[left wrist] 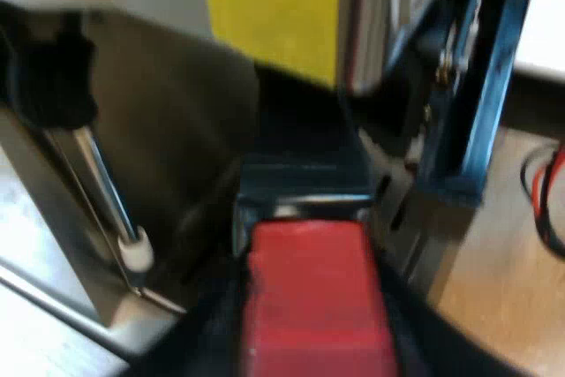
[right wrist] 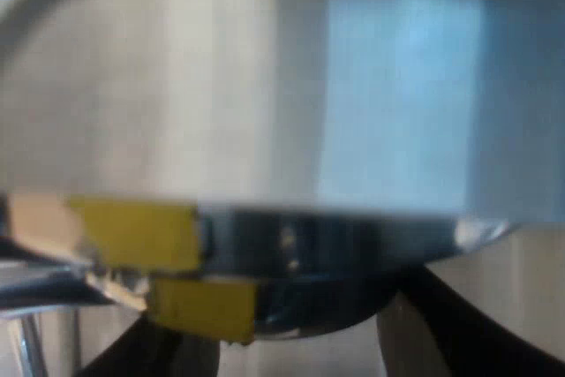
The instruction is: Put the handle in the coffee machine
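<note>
**A:** Which way does the handle lie from the hand?

**B:** Straight ahead of it. The left hand [left wrist: 311, 346] is clamped on the handle's red end [left wrist: 309, 280], with a black finger [left wrist: 212, 333] tight against each side. From there the dark handle [left wrist: 300, 178] runs directly away from the hand. Its long axis points at the espresso machine [left wrist: 177, 103].

**A:** So is the far end in the machine or not?

**B:** I can't tell. The holder's head is lost in shadow ahead of the hand, under the machine's front. The steam wand [left wrist: 110, 196] hangs off to one side of the hand, close to the handle's line but apart from it.

**A:** What does the coming move turn on?

**B:** On that axis, I'd judge. The handle is level and nearly square to the machine. Seating it means pushing along the hand's own line and then swinging the red end sideways to lock. The wrist looks high, reaching in well above the worktop [left wrist: 494, 253].

**A:** And the other arm?

**B:** The right hand [right wrist: 291, 346] is pressed in close to the machine's pale panel [right wrist: 177, 86]. Its fingers [right wrist: 459, 333] stand apart, holding nothing that I can see. A rounded dark metal part [right wrist: 335, 249] with yellow tape [right wrist: 132, 231] on it sits just beyond and between them. The left hand is plainly the one doing the job; the right only waits near the front.
</note>
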Controlling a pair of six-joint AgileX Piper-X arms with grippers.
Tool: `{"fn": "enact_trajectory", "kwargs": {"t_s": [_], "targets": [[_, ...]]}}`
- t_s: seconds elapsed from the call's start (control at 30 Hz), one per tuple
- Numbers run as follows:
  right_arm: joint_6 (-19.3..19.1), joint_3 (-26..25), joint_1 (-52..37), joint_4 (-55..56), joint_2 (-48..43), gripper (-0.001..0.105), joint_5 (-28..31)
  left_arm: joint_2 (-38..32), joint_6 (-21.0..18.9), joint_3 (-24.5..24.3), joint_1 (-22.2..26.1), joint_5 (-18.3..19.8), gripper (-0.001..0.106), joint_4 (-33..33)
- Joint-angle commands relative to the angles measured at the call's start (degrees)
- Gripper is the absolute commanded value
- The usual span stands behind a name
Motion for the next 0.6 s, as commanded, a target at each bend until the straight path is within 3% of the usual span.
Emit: {"fn": "enact_trajectory", "kwargs": {"t_s": [0.03,0.6], "targets": [[0.0,-0.6,-0.1,-4.2,-1.1,0.044,0.3,-1.4,-0.6,-1.4,-0.6,6.5,0.065,-3.1],[0.2,-0.6,-0.1,-6.7,-1.1,0.044,0.3,-1.7,-1.1,-1.4,-0.6,6.7,0.066,-3.1]]}}
